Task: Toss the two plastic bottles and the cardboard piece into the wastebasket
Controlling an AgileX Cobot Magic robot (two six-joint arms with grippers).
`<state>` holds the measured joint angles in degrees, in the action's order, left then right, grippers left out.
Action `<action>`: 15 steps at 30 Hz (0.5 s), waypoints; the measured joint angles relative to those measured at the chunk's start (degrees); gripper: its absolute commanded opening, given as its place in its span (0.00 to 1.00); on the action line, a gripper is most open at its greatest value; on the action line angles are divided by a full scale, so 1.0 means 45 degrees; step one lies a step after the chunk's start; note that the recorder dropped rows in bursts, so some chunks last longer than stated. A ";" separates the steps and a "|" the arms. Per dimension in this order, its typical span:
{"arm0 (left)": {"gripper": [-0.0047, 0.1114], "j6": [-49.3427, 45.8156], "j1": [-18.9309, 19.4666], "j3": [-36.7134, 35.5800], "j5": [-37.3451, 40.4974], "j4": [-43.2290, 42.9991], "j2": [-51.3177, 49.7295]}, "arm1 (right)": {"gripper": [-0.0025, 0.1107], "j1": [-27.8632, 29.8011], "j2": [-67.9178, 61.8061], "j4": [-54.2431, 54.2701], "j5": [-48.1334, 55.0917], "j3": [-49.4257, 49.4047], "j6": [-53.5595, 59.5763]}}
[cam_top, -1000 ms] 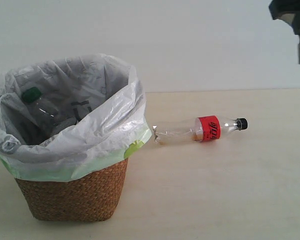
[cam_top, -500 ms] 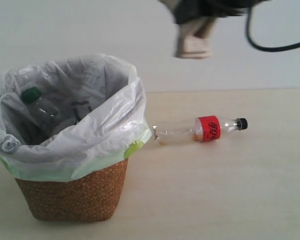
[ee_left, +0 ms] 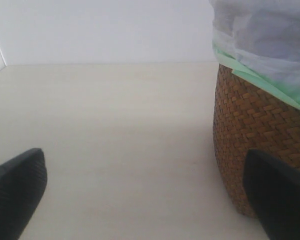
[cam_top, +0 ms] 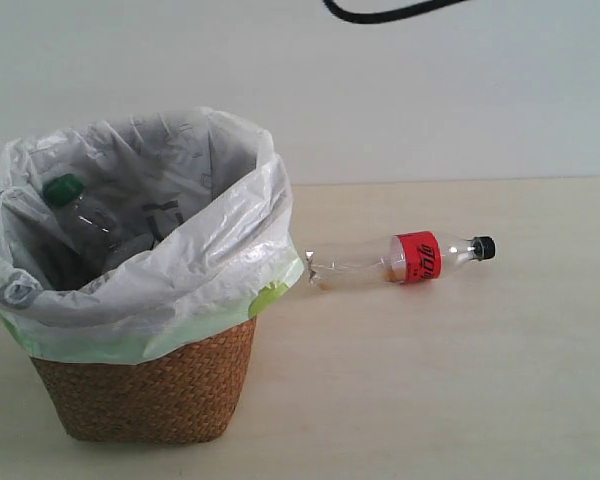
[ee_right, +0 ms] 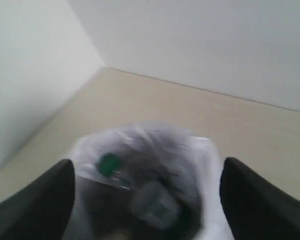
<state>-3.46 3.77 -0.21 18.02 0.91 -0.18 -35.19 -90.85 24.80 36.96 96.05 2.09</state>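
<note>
The wastebasket (cam_top: 150, 390) stands at the left, brown wicker lined with a white bag. The clear bottle with the green cap (cam_top: 85, 220) lies inside it. On the table to its right lies the red-label bottle (cam_top: 400, 258), black cap pointing right. My right gripper (ee_right: 147, 200) hangs open above the bag's mouth (ee_right: 200, 150), with the green-capped bottle (ee_right: 152, 200) below it and nothing between its fingers (ee_right: 35, 200). No cardboard piece shows clearly in any view. Well above the table, my left gripper (ee_left: 150, 200) is open beside the wicker wall (ee_left: 260, 125). Neither gripper shows in the exterior view.
A black cable (cam_top: 380, 12) loops across the top of the exterior view. The pale wooden table (cam_top: 460, 380) runs back to a white wall. The right wrist view is blurred.
My right gripper, carrying the cardboard piece, swept left across the top of the exterior view and left it. Only its cable shows now, and the cardboard piece is no longer seen.
</note>
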 measured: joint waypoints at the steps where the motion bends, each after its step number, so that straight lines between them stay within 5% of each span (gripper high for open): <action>1: 0.97 0.0000 0.0000 0.0000 0.0000 0.0000 0.0000 | 0.59 0.0340 0.0024 -0.1154 0.0532 0.0000 -0.0695; 8: 0.97 0.0000 0.0000 0.0000 0.0000 0.0000 0.0000 | 0.59 0.2541 0.0024 -0.7633 0.4876 0.0000 -0.2701; 15: 0.97 0.0000 0.0000 0.0000 0.0000 0.0000 0.0000 | 0.59 0.3233 -0.0280 -1.0993 0.5732 -0.0873 -0.2846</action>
<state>-3.46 3.77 -0.21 18.02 0.91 -0.18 -20.64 -92.11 -24.67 62.76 92.12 -10.71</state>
